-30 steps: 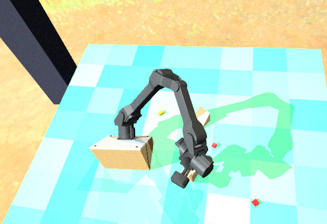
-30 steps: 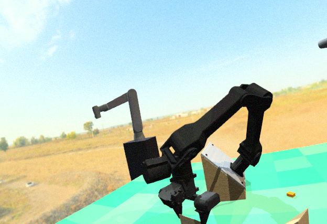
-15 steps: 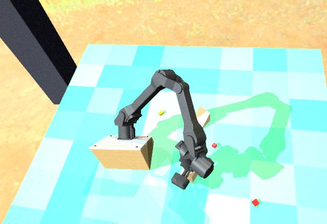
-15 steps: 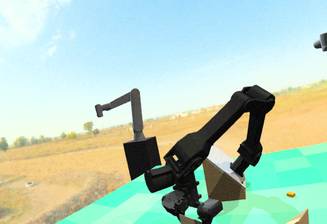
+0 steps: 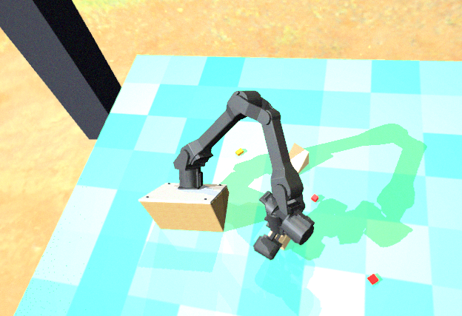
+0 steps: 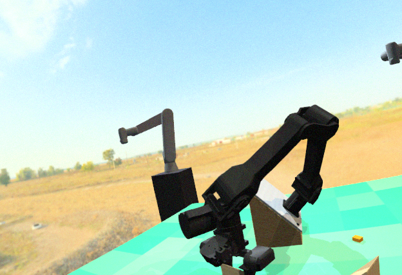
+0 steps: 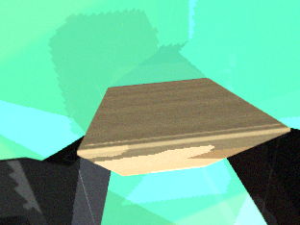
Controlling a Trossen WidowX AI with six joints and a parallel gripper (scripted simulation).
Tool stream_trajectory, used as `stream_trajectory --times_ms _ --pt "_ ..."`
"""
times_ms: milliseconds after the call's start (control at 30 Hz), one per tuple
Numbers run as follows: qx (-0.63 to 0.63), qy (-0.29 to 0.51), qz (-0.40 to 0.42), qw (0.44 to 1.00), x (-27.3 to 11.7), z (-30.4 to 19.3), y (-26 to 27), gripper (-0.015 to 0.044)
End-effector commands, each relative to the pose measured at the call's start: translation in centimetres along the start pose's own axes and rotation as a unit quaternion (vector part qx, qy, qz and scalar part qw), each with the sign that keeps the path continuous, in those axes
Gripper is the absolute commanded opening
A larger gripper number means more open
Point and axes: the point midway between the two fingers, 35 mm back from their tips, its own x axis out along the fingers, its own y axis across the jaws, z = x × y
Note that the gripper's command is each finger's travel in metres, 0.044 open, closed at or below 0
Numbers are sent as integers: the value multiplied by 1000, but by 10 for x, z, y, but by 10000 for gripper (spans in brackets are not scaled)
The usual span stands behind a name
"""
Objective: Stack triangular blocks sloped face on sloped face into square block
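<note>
One triangular block (image 5: 284, 242) (image 6: 230, 270) (image 7: 183, 111) of pale wood lies under the hand, its long upper edge running across the wrist view. My gripper (image 5: 278, 240) (image 6: 238, 268) (image 7: 162, 122) reaches down around it, a finger at each end, and looks shut on it. The fingertips are hidden behind the block in the wrist view. I see no clear gap between block and table. The other triangular block (image 5: 300, 161) (image 6: 373, 268) stands apart, behind the forearm in the top view and cut off at the bottom edge in the exterior view.
A small red cube (image 5: 315, 197) lies between the two blocks, to the right. Another red cube (image 5: 373, 279) lies farther off at the lower right. A small yellow brick (image 5: 239, 152) (image 6: 357, 238) lies behind the arm. The arm's wooden base (image 5: 186, 215) (image 6: 276, 229) stands to the left in the top view.
</note>
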Motion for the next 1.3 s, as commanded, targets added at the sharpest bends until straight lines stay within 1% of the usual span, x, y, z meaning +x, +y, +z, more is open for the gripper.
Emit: stream_trajectory --times_ms 0,133,267,300,433,800,1033,1267 --pt "1 0 1 1000 0 0 0 222" --pt "1 0 1 1000 0 0 0 118" --pt "1 0 0 1000 -14 1 0 12" --pt "1 0 0 1000 -19 1 0 0" --pt "0 0 -1 1000 -30 0 0 0" --pt "-21 0 2 1000 -28 0 0 0" --pt "-106 0 2 994 -28 0 0 0" --pt "-211 1 2 978 -28 0 -1 0"
